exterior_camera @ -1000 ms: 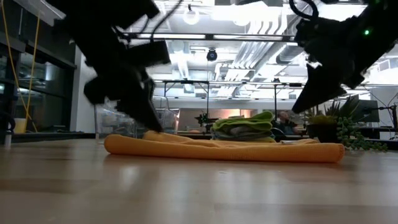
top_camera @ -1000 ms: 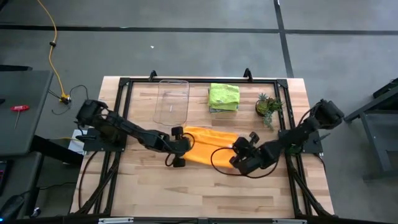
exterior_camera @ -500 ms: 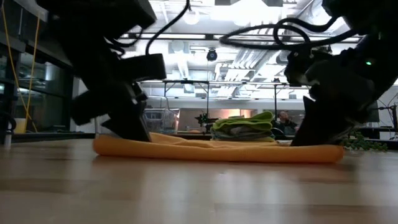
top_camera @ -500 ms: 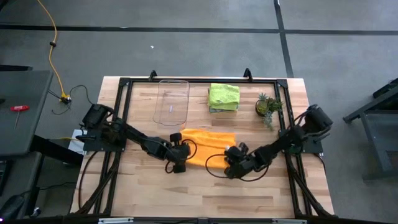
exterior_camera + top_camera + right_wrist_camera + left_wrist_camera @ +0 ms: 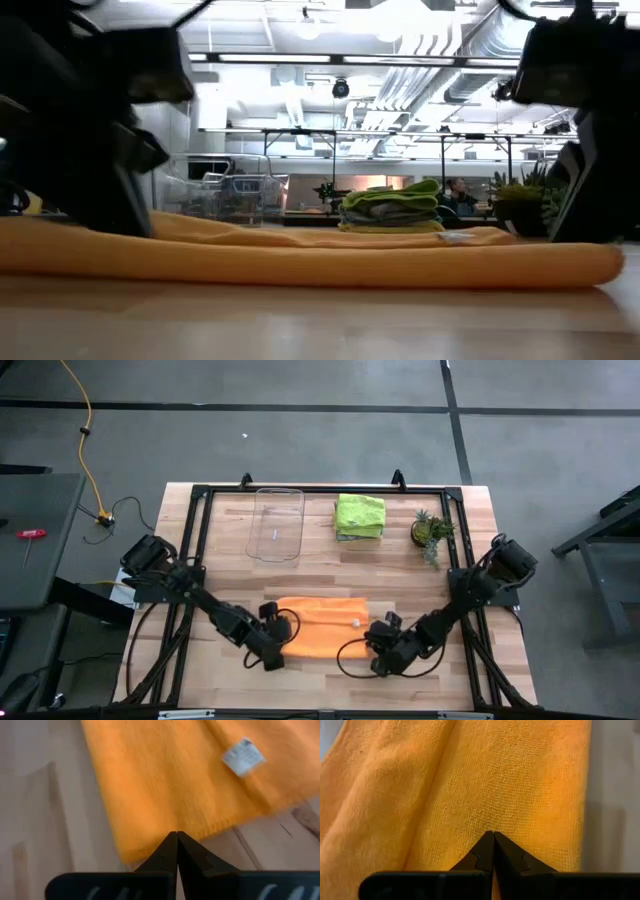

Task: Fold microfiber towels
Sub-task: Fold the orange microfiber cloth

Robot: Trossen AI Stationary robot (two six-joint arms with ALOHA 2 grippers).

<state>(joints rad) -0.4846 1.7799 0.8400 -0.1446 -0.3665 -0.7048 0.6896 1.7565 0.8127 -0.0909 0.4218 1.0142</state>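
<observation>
Both grippers, left point(image 5: 272, 651) and right point(image 5: 378, 657), are closed and empty at the orange towel's point(image 5: 318, 628) ends; advise drawing evenly, keeping edges aligned.

One orange towel point(image 5: 318, 628), one folded stack point(image 5: 360, 516), one tray point(image 5: 276, 525), one plant point(image 5: 431, 530).
</observation>
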